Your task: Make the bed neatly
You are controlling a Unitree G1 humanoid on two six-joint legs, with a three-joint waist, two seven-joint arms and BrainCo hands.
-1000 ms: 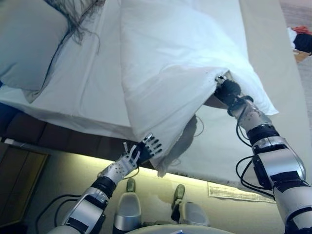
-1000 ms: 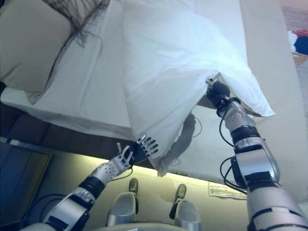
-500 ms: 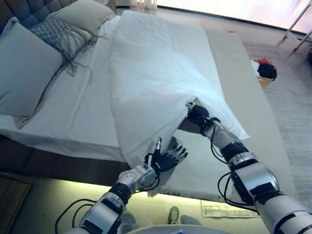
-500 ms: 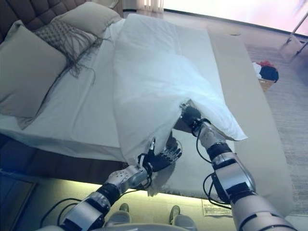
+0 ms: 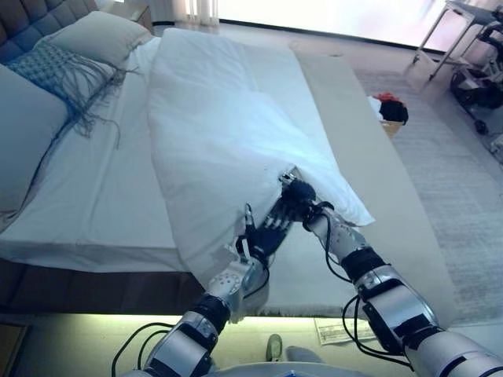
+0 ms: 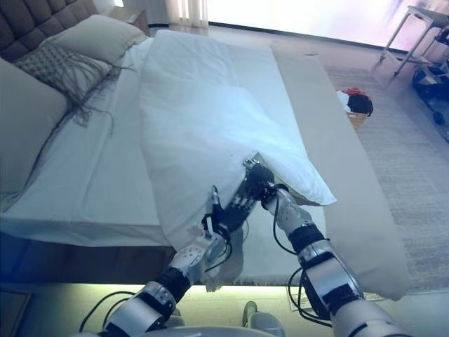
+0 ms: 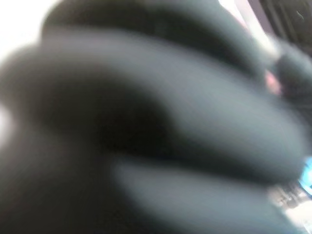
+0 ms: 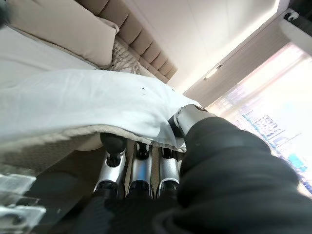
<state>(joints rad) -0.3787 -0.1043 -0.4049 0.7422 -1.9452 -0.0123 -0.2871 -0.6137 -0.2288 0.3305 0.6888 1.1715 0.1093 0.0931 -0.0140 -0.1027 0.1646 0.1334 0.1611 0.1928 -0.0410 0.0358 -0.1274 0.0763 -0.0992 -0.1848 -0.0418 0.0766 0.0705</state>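
A white duvet [image 5: 228, 133] lies spread across the middle of the bed, over a white sheet [image 5: 102, 196]. Its near edge is lifted off the beige cover [image 5: 354, 149]. My right hand [image 5: 299, 194] is shut on that edge. In the right wrist view its fingers [image 8: 139, 168] lie under the duvet [image 8: 73, 97] with the thumb [image 8: 187, 117] on top. My left hand [image 5: 263, 236] is open, fingers straight, just below the right hand and under the raised fold. The left wrist view shows only dark blur.
Beige pillows [image 5: 94, 35] and a grey fringed throw [image 5: 59, 71] lie at the head of the bed. A basket of clothes [image 5: 387, 110] stands on the carpet beyond the foot of the bed. Metal furniture legs [image 5: 464, 47] show at the top right. A paper sheet [image 5: 334, 330] lies on the floor.
The camera has tilted up, showing more of the bed. My left hand has risen from the duvet's low corner at the bed's edge to just under the right hand, which keeps its hold.
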